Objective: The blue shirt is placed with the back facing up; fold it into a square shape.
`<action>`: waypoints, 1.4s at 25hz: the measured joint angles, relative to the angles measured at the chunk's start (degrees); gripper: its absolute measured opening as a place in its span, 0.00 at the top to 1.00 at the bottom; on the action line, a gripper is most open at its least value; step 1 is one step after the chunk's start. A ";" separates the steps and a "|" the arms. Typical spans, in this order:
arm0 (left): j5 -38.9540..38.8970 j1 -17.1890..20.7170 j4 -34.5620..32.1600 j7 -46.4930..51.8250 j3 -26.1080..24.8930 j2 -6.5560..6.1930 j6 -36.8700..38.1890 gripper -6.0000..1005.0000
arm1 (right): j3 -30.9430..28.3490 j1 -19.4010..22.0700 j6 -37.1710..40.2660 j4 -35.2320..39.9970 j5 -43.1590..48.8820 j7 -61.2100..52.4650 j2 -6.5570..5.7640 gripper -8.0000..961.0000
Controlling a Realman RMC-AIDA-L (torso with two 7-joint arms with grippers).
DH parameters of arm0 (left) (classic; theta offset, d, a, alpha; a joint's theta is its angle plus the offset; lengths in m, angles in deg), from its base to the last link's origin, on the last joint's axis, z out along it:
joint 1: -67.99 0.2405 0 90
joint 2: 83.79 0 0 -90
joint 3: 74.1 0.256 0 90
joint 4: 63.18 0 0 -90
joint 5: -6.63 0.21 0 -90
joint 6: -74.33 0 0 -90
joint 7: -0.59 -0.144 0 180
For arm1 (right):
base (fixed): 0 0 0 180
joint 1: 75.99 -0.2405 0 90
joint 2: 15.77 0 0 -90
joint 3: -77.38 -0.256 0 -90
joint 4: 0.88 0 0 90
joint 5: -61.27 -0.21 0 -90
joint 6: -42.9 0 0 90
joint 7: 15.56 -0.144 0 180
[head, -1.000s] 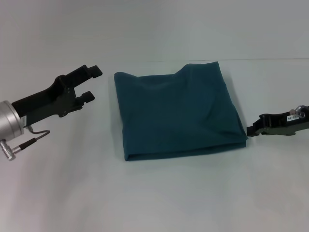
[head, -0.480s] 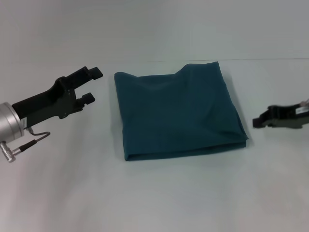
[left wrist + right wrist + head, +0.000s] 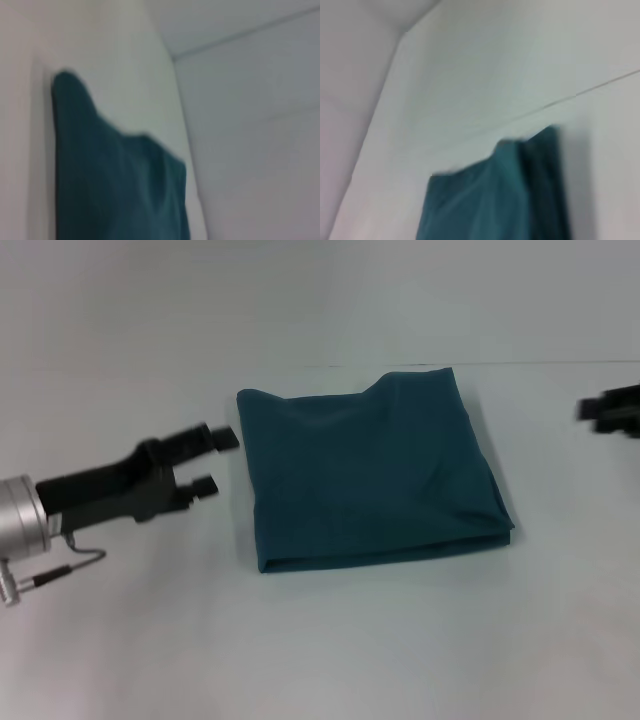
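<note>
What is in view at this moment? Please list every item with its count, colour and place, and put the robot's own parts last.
dark teal-blue cotton shirt: one, teal-blue, folded into a rough square with no lettering showing, lying flat mid-table; also seen in both wrist views.
white table: one, white, under the shirt and across the whole foreground.
left gripper: one, black on a silver wrist, above the table just left of the shirt's left edge, jaws open, holding nothing.
right gripper: one, black, at the right edge of the head view, away from the shirt; only partly in frame.
</note>
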State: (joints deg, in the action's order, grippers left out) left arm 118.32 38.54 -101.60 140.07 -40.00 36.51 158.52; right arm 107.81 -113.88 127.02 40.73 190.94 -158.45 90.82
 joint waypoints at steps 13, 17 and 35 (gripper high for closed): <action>9.87 -2.78 -0.87 13.40 8.08 2.06 -3.17 0.05 | -5.95 4.69 2.43 1.07 -0.01 -1.60 -2.76 0.25; 9.98 -3.42 0.07 14.81 9.95 2.18 -6.34 0.05 | -5.58 4.71 2.47 1.01 0.13 -1.51 -2.79 0.15; 10.05 -3.71 3.21 15.24 10.32 2.22 -13.23 0.05 | -5.47 4.35 2.54 0.79 0.41 -1.70 -2.79 0.15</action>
State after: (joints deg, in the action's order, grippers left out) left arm 128.36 34.83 -98.39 155.31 -29.69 38.73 145.30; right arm 102.34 -109.54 129.56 41.52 191.36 -160.14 88.02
